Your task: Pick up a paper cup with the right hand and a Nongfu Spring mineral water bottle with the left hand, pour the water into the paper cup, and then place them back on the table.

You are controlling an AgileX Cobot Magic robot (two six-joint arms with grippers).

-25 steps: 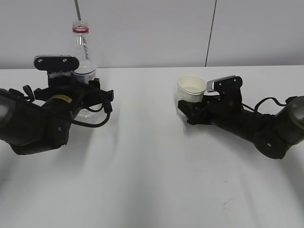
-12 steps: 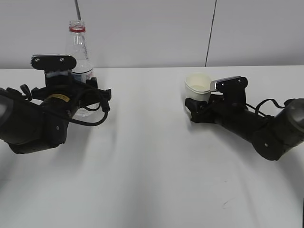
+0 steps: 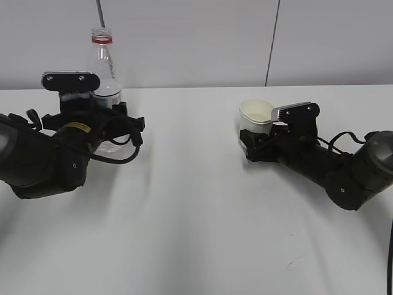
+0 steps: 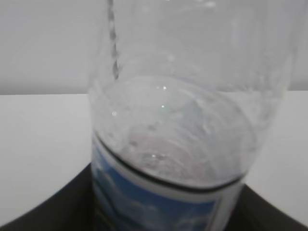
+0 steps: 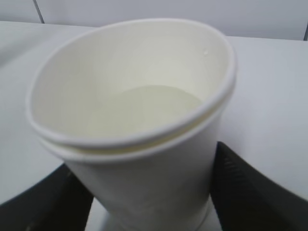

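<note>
Cup [image 3: 255, 114] cream-white; bottle [image 3: 105, 92] clear with red neck ring, blue-and-white label; both grippers black with silver-grey plates; table [image 3: 196, 215] white.

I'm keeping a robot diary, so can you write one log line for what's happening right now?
left hand: around water bottle, upright | right hand: around paper cup, upright | table: both low over it | pouring: none visible

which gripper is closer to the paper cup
Right. The right gripper has the paper cup between its jaws, near the middle of the table. The left gripper is far off to the left, around the water bottle.
</note>
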